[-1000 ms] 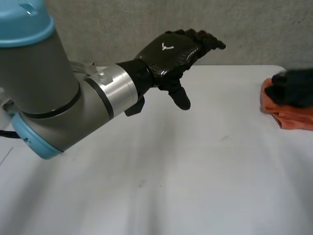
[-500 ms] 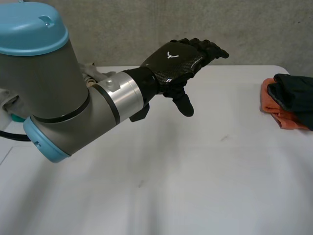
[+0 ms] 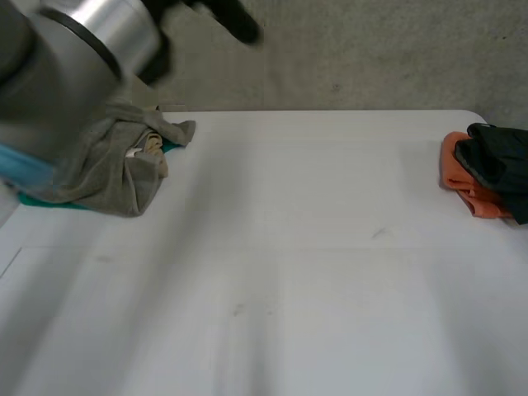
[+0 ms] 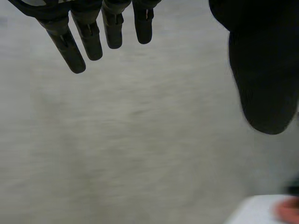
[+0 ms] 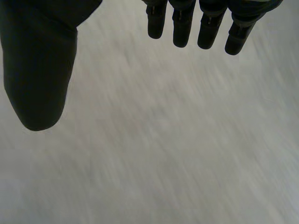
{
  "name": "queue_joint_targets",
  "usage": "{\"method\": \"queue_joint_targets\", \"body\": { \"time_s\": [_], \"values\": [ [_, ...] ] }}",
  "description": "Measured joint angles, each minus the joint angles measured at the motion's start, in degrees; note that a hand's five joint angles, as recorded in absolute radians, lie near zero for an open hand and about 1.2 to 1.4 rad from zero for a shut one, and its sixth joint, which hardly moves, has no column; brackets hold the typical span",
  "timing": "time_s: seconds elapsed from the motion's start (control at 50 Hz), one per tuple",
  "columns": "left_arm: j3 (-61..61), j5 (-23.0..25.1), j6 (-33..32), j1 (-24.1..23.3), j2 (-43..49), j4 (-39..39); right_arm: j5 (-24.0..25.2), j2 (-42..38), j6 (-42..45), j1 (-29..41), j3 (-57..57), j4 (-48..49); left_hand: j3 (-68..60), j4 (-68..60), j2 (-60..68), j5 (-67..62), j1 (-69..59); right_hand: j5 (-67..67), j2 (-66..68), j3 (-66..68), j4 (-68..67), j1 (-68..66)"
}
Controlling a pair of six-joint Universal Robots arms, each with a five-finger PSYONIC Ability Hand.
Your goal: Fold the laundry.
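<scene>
no piece is in hand yet. the left hand (image 4: 264, 84) is up off the table (image 3: 313, 272), fingers (image 4: 91, 39) straight and spread from the thumb, holding nothing. the right hand (image 5: 37, 70) is splayed and empty too. the unfolded grey cloth (image 3: 115, 169) lies heaped at the table's far left over something teal (image 3: 37, 200), just beneath the left arm (image 3: 74, 58). next, i'd guess, a hand must reach down and drag one piece to the bare middle. an orange cloth (image 3: 462, 180) and a dark cloth (image 3: 499, 161) sit stacked at the right edge, well out of the way.
</scene>
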State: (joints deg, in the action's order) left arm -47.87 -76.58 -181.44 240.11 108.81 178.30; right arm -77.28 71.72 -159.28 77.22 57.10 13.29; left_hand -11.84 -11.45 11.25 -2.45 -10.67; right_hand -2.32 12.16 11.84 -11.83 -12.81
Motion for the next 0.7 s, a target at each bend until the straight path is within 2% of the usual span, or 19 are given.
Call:
{"method": "queue_joint_targets", "body": {
  "time_s": [0.08, 0.1, 0.22, 0.32, 0.34, 0.4, 0.52, 0.54, 0.58, 0.6, 0.64, 0.66, 0.7],
  "values": [
    [0.41, -3.24, -1.20, 8.65, -0.22, -0.59, 3.29, 3.25, -0.60, 9.57, 8.84, 6.07, 0.00, 0.00, 0.00, 0.00, 0.00, 0.00, 0.00, 0.00, 0.00, 0.00],
    [0.04, -3.81, -2.59, 12.40, 0.22, -1.19, 4.33, 3.84, -0.08, 13.13, 12.31, 7.44, 0.00, 0.00, 0.00, 0.00, 0.00, 0.00, 0.00, 0.00, 0.00, 0.00],
    [-2.10, -4.10, -11.82, 23.51, 6.46, -3.04, 6.29, 3.60, 5.10, 24.39, 24.70, 9.07, 0.00, 0.00, 0.00, 0.00, 0.00, 0.00, 0.00, 0.00, 0.01, 0.00],
    [-1.39, -3.63, -22.72, 28.81, 18.73, 0.08, 5.52, 0.29, 11.91, 28.99, 33.17, 8.49, 0.00, 0.00, 0.00, 0.00, 0.00, 0.00, 0.00, 0.00, 0.01, 0.00],
    [-1.22, -3.60, -23.27, 29.06, 19.54, 0.47, 5.41, 0.01, 12.35, 29.17, 33.67, 8.46, 0.00, 0.00, 0.00, 0.00, 0.00, 0.00, 0.00, 0.00, 0.00, 0.00],
    [2.09, -2.86, -28.92, 32.03, 30.83, 7.16, 4.32, -2.60, 15.57, 29.92, 38.19, 8.20, 0.00, 0.00, 0.00, 0.00, 0.00, 0.00, 0.00, 0.00, 0.00, 0.00],
    [9.47, 1.42, -30.94, 34.10, 44.21, 15.14, 3.91, -4.22, 16.79, 29.32, 42.58, 8.50, 0.00, 0.00, 0.00, 0.00, -0.10, 0.00, 0.00, 0.00, 0.00, 0.00],
    [10.80, 2.29, -30.92, 34.26, 45.88, 15.80, 3.92, -4.28, 16.79, 29.23, 43.03, 8.55, -3.70, -3.78, 3.76, -3.58, -4.95, 0.00, 0.00, 0.00, 0.04, 0.00],
    [13.60, 4.02, -30.86, 34.48, 49.01, 16.74, 3.94, -4.32, 16.77, 29.08, 43.80, 8.66, -19.59, -19.93, 21.08, -19.39, -24.02, 0.00, 0.00, 0.00, 0.00, 0.00],
    [14.96, 4.75, -30.82, 34.49, 50.36, 17.10, 3.96, -4.30, 16.75, 29.02, 44.08, 8.71, -24.63, -24.99, 24.89, -24.33, -29.81, 0.00, 0.00, 0.00, 0.00, 0.00],
    [17.15, 5.50, -30.75, 34.29, 52.23, 17.61, 3.97, -4.25, 16.70, 28.90, 44.56, 8.76, -44.89, -45.58, 45.53, -43.76, -46.52, 0.00, 0.00, 0.00, 0.00, 0.00],
    [17.91, 5.46, -30.68, 34.07, 52.73, 17.81, 3.97, -4.20, 16.67, 28.85, 44.69, 8.78, -51.67, -52.79, 53.02, -50.31, -49.67, 0.00, 0.00, 0.00, 0.01, 0.00],
    [18.70, 4.47, -30.45, 33.29, 52.41, 18.10, 3.95, -4.10, 16.63, 28.77, 44.79, 8.81, -54.59, -56.19, 55.62, -52.69, -50.69, 0.00, 0.00, 0.00, 0.01, 0.00]
  ]
}}
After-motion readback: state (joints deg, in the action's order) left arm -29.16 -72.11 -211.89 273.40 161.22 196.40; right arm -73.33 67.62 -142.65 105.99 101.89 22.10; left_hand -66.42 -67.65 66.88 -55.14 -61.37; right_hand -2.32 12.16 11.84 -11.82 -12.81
